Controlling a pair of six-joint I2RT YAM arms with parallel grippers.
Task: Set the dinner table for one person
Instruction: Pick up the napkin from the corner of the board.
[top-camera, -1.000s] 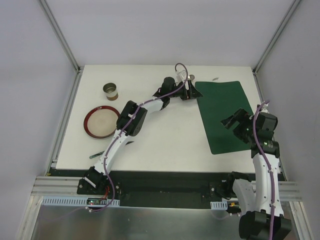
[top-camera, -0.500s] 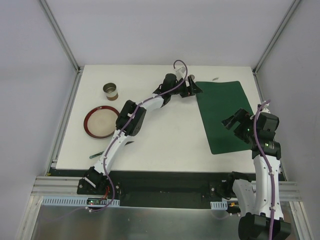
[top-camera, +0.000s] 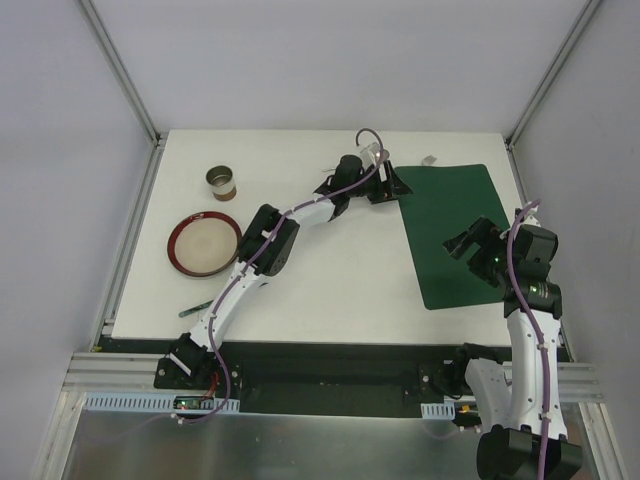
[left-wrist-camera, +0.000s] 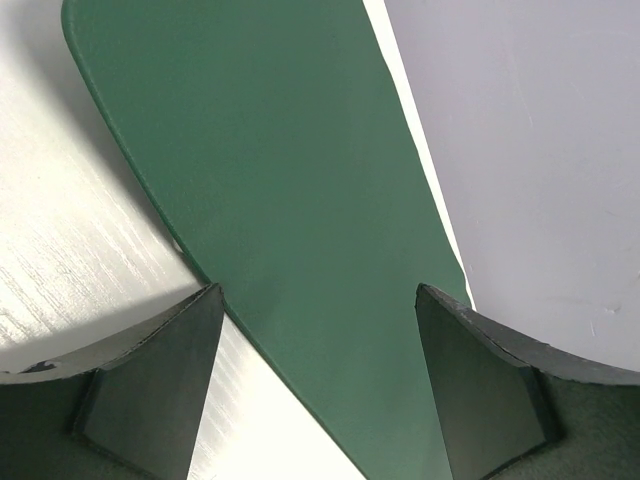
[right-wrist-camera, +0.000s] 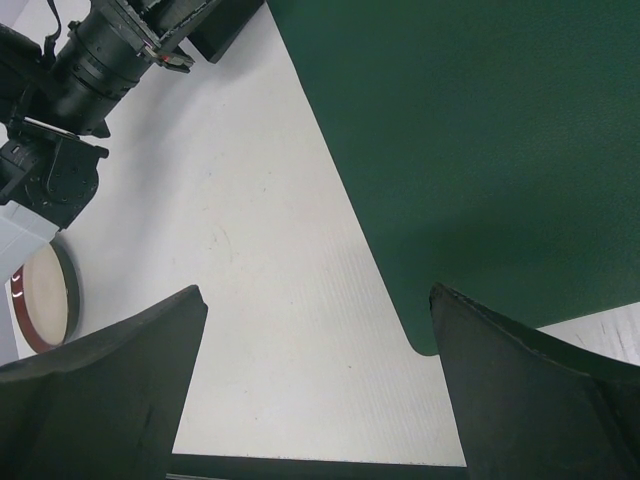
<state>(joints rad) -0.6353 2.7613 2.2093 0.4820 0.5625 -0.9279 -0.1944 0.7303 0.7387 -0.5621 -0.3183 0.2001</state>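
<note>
Jaws of the left gripper (left-wrist-camera: 318, 292) stand wide with nothing held, over the far left corner of the placemat (top-camera: 450, 230). We find the right gripper (top-camera: 470, 250) open wider and empty above its near half. The placemat's long axis runs near-to-far on the right side of the dinner table (top-camera: 330, 270). The plate (top-camera: 203, 243) lies well to the left, nearer the left arm.

Things on the table, seen from above

The dinner table (top-camera: 330, 280) fills the middle of the top view. A mat (top-camera: 450, 230) lies on its right side. A plate (top-camera: 203, 243) lies on the left side, with a cup (top-camera: 222, 182) near it, higher in the frame. A small tool (top-camera: 195, 310) lies by the lower left edge. The left gripper (top-camera: 392, 186) is at the mat's upper left corner. The right gripper (top-camera: 468, 243) is over the mat's right part.
</note>
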